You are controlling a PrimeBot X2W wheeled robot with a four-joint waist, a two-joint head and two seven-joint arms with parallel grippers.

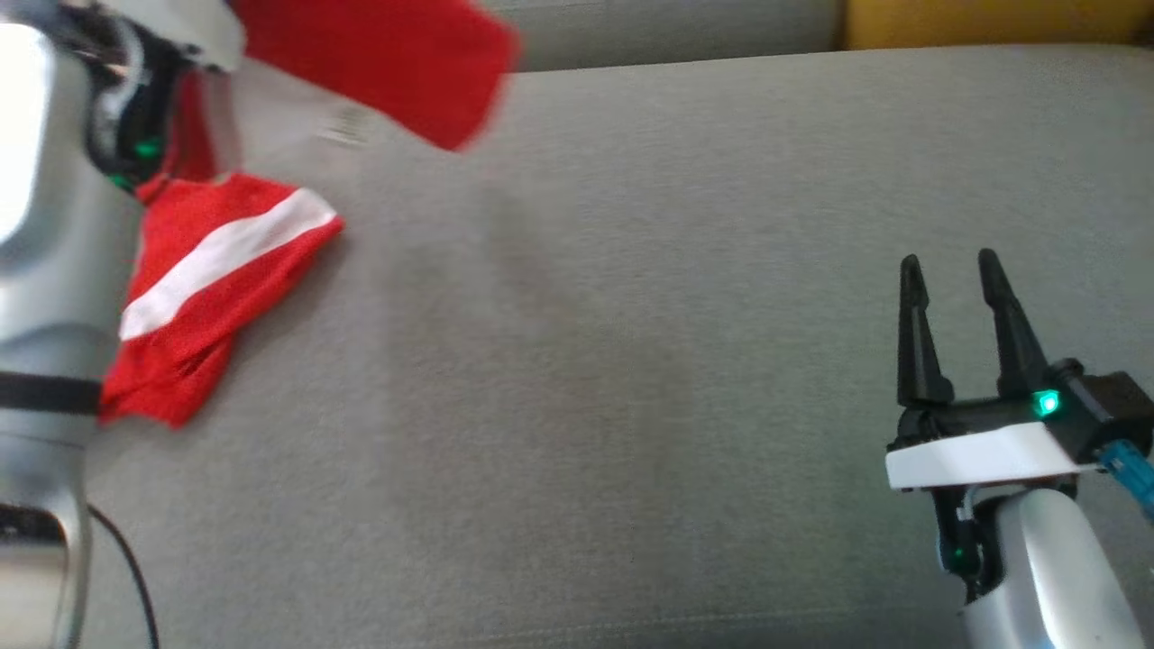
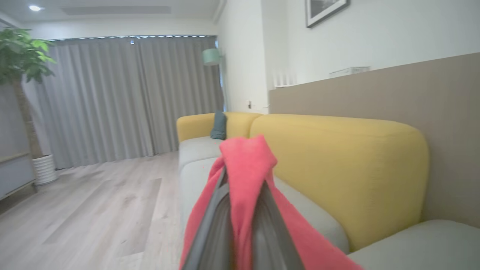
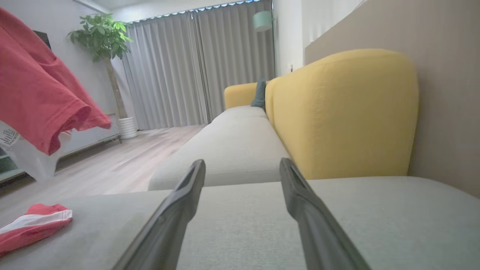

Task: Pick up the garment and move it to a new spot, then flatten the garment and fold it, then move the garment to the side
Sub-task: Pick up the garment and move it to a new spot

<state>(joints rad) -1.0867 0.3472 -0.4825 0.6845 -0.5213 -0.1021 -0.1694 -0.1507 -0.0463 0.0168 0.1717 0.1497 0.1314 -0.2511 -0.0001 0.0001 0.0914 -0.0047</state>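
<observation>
The garment is red. My left gripper is shut on a bunch of it and holds it up at the far left, with cloth draped over both fingers. It hangs in the air. A separate striped red cloth rests on the grey sofa seat. In the right wrist view the raised garment hangs at the upper left and the striped cloth lies low on the cushion. My right gripper hovers open over the seat's right side, far from the garment, with nothing between its fingers.
A yellow backrest runs along the far side of the seat. A teal cushion leans at the sofa's distant end. Wooden floor, grey curtains and a potted plant lie beyond. A dark cable hangs by my left arm.
</observation>
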